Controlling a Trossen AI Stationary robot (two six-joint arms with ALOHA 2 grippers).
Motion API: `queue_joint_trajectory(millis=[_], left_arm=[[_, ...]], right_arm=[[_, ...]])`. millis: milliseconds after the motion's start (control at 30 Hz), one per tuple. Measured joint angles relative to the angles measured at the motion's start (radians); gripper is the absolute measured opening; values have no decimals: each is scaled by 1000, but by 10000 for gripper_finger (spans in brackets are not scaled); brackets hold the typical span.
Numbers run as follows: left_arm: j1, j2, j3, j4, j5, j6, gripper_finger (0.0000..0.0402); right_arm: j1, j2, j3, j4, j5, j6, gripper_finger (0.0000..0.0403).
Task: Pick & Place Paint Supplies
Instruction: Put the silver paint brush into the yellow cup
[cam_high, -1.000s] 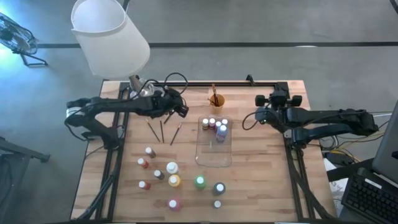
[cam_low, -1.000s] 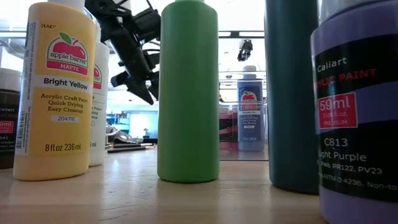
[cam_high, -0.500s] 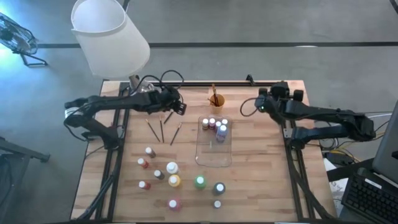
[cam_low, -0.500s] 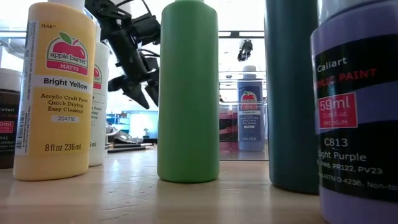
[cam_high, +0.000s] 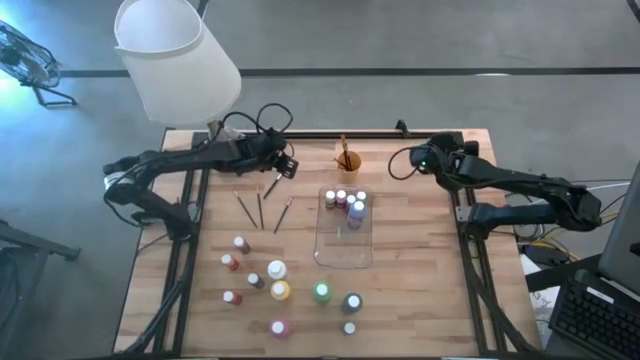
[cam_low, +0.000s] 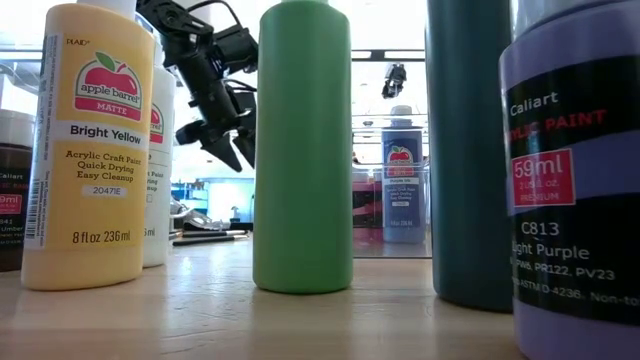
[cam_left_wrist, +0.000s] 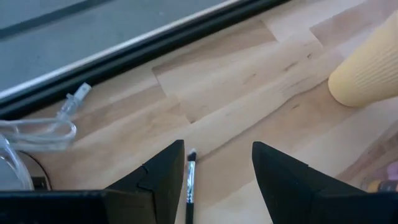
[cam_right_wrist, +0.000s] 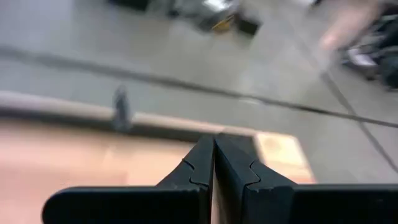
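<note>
Left gripper open above table, brush below its fingers

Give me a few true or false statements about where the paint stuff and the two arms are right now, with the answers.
1. The left pincer is open, with a brush lying on the table below its fingers. True.
2. The right pincer is open. False: it is shut and holds nothing.
3. The clear tray holds several small bottles at its far end. True.
4. The orange cup is empty. False: a brush stands in it.
5. The green bottle is in the tray. False: it stands on the table.
</note>
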Motion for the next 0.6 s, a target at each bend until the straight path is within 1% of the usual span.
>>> queue_joint_trajectory(millis=[33, 100, 300, 433, 600], left_arm=[[3, 0, 2, 0, 0, 3, 194], [7, 0, 6, -15, -1, -3, 191], [7, 0, 12, -45, 4, 4, 178], [5, 20, 12, -43, 4, 31, 175], [-4, 107, 22, -45, 7, 46, 174]], right_arm=[[0, 8, -3, 0, -37, -14, 8], [0, 28, -6, 5, -76, -29, 8], [1, 84, -6, 32, -125, -28, 8], [1, 108, -5, 51, -138, -29, 8], [1, 114, -5, 58, -138, -32, 8]])
